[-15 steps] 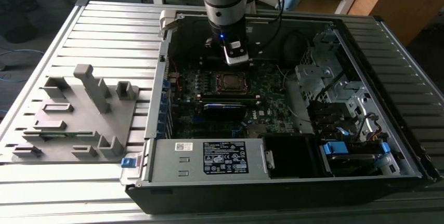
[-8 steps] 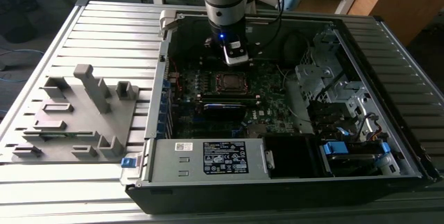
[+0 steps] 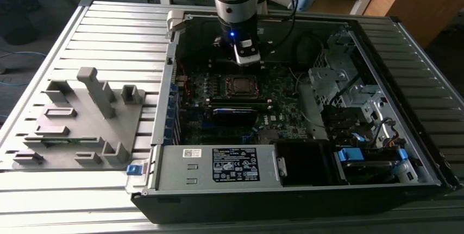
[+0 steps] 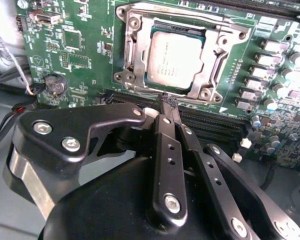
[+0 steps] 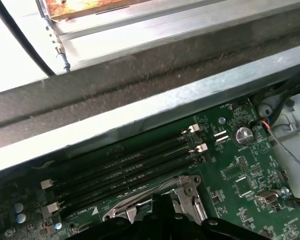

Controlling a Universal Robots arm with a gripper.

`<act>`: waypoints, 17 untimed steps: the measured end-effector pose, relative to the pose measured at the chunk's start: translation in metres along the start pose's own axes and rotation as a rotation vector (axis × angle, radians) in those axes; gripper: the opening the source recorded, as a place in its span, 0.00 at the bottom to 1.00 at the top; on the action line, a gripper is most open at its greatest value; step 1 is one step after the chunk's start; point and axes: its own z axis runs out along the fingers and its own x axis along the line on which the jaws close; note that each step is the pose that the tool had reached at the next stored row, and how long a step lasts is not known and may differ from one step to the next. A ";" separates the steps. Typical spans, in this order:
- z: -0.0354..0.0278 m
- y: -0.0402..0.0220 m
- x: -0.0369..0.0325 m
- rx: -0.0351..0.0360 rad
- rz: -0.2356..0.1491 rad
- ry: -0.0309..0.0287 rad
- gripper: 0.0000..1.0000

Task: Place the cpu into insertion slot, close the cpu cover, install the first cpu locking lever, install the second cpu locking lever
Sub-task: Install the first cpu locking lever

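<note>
Cpu [image 4: 175, 60] sat seated in the insertion slot [image 4: 131, 50] near the motherboard's [image 4: 80, 60] middle, the cpu cover [image 4: 216, 64] framing it. Above the memory slots [image 5: 125, 165], the gripper [image 4: 168, 102] hovered, fingers pinched together, empty.

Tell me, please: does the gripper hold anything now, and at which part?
Nothing is held. In the second wrist view the gripper has its fingers shut together, empty, just beside the insertion slot. The cpu already lies in the slot.

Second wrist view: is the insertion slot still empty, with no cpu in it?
No. In the second wrist view the cpu lies in the insertion slot, its silvery face showing inside the metal frame.
</note>
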 end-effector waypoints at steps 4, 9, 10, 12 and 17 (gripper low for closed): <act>-0.0006 0.0001 -0.0001 -0.0001 0.000 -0.0001 0.10; -0.0007 0.0002 -0.0001 0.0000 0.000 -0.0001 0.10; -0.0007 0.0002 -0.0003 0.0001 0.000 0.0000 0.10; -0.0004 0.0010 -0.0023 0.0003 0.000 0.0003 0.10; 0.0014 0.0043 -0.0109 0.0015 0.000 0.0035 0.10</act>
